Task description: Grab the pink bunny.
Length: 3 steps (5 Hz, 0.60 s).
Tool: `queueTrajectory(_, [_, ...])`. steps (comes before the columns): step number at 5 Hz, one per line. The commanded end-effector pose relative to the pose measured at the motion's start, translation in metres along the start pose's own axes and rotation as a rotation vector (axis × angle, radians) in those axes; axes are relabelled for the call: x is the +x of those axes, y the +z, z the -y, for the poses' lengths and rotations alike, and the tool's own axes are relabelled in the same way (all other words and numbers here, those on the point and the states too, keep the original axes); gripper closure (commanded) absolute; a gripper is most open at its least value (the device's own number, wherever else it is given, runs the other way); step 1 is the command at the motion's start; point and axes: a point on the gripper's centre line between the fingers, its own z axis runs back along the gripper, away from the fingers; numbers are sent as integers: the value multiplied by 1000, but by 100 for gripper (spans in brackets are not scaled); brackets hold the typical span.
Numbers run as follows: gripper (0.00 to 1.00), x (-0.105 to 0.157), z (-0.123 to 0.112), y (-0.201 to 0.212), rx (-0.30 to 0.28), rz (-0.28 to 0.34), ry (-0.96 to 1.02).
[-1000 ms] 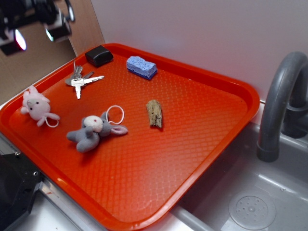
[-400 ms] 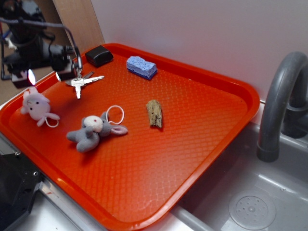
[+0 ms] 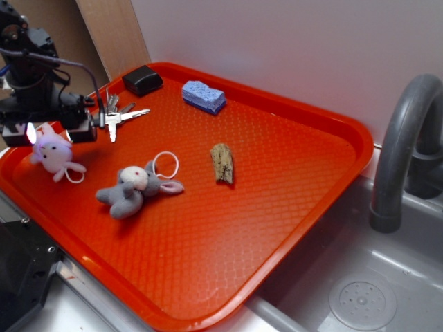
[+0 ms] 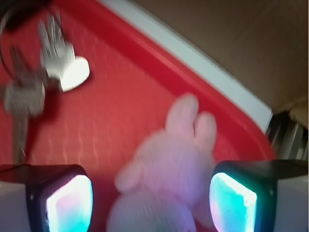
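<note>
The pink bunny lies at the left end of the red tray, its white loop cord beside it. My gripper is open just above it, one lit finger on each side. In the wrist view the bunny sits between the two lit pads, blurred, ears pointing away, with a gap to each pad. The gripper's midpoint in the wrist view lies over the bunny's body.
A grey plush bunny with a white loop lies to the right. Keys lie just behind the gripper and show in the wrist view. A black box, blue sponge and brown piece are further off. The tray's left rim is close. A sink with faucet is at the right.
My gripper has come down and slightly left from above the tray's back-left corner to straddle the pink bunny. The objects have not moved.
</note>
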Motion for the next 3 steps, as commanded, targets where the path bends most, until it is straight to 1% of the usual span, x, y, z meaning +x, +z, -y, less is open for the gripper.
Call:
queueTrajectory(1, [100, -5, -3, -19, -77, -31, -36])
queueTrajectory(2, [100, -4, -3, -23, -90, -24, -61])
queueTrajectory(3, [100, 1, 5, 6, -143, -30, -212])
